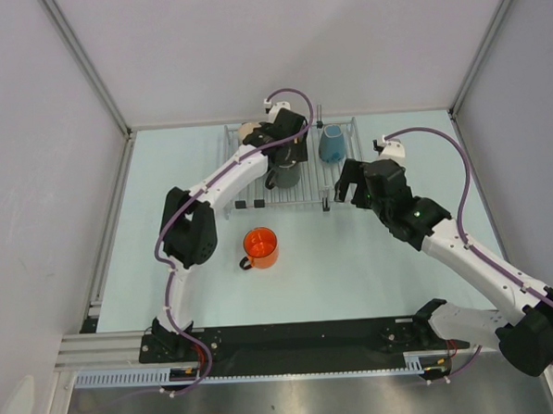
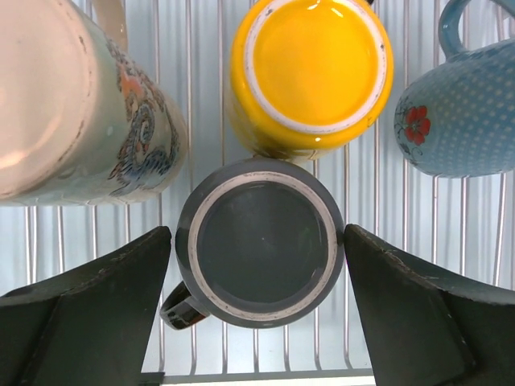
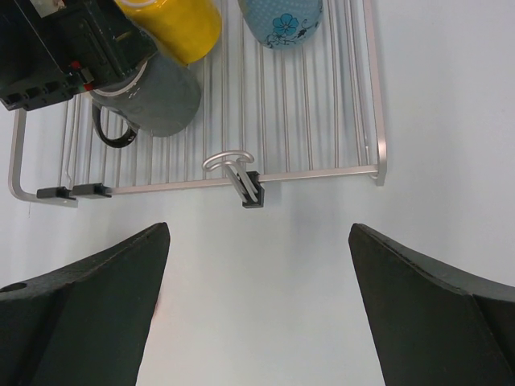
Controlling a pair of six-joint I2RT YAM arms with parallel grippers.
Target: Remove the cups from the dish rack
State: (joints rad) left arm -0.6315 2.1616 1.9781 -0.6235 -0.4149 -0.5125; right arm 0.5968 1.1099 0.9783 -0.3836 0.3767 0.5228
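Note:
The dish rack (image 1: 347,180) lies at the back of the table. On it, bottoms up, stand a dark grey cup (image 2: 261,241), a yellow cup (image 2: 310,72), a light blue dotted cup (image 2: 459,121) and a cream patterned cup (image 2: 72,104). My left gripper (image 2: 257,233) is open and straddles the dark grey cup. Its right finger (image 2: 402,314) is at the cup's side, and a thin gap shows on the left. An orange cup (image 1: 260,248) sits upright on the table in front of the rack. My right gripper (image 3: 257,233) hangs open over bare table just before the rack's front rail (image 3: 322,170), holding nothing.
A wire prong with a black foot (image 3: 249,189) juts from the rack's front rail, and more black feet (image 3: 68,193) sit at its left corner. Enclosure walls (image 1: 59,135) close in the left, back and right. A black rail (image 1: 302,335) runs along the near edge.

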